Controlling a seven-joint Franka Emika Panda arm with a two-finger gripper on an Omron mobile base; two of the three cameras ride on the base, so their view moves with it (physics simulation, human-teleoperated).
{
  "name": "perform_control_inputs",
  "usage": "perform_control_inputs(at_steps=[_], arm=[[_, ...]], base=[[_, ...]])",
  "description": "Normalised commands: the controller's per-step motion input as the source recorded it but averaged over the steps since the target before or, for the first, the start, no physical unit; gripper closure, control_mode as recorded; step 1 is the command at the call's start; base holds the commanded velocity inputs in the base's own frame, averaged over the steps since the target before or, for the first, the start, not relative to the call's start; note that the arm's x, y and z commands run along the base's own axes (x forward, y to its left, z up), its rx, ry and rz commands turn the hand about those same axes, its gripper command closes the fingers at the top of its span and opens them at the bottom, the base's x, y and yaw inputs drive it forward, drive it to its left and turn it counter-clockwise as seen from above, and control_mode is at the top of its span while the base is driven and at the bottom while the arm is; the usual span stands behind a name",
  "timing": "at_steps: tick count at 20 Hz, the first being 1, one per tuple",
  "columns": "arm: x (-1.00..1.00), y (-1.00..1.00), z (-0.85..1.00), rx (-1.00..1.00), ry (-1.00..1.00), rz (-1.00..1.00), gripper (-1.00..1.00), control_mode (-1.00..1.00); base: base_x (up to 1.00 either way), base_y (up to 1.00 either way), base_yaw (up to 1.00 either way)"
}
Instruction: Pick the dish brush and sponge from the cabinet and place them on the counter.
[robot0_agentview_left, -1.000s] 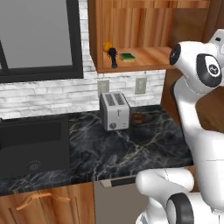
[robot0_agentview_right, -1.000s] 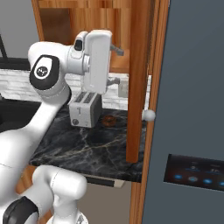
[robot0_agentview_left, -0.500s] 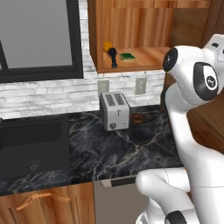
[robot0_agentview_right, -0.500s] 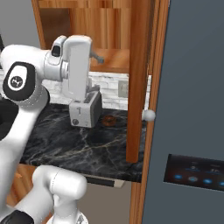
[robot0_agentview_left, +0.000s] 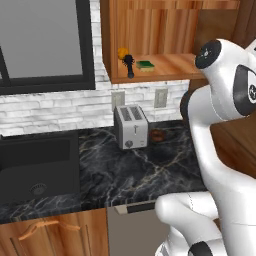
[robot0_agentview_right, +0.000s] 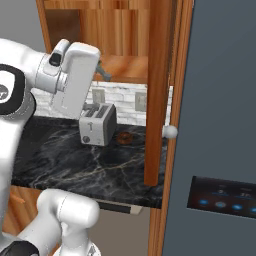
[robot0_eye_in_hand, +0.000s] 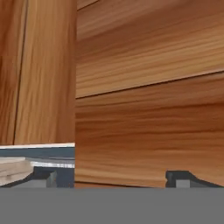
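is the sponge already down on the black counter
No, the sponge lies on the cabinet shelf beside the dish brush, above the counter.

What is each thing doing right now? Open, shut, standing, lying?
cabinet: door open, shelf showing.
dish brush: lying on the shelf, untouched.
sponge: lying flat on the shelf, beside the brush.
toaster: upright on the counter, slots empty.
hand: open, holding nothing.
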Motion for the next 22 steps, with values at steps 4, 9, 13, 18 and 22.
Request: perform_control_inputs(at_steps=[4,9,13,18,22], arm=[[0.00,0.28,0.00,0.24,-0.08,0.18,-1.00,-1.00],[0.00,0.28,-0.14,0.14,-0.11,0.18,-1.00,-1.00],[0.00,0.29,-0.31,0.05,-0.17,0.08,-1.00,-1.00],[0.00,-0.05,-0.03,0.30,-0.12,0.00,-1.00,-1.00],[0.00,-0.20,0.03,0.48,-0.06,0.00,-1.00,-1.00]], base=[[0.00,0.00,0.00],[0.00,0.00,0.00],[0.00,0.00,0.00],[0.00,0.00,0.00],[0.00,0.00,0.00]])
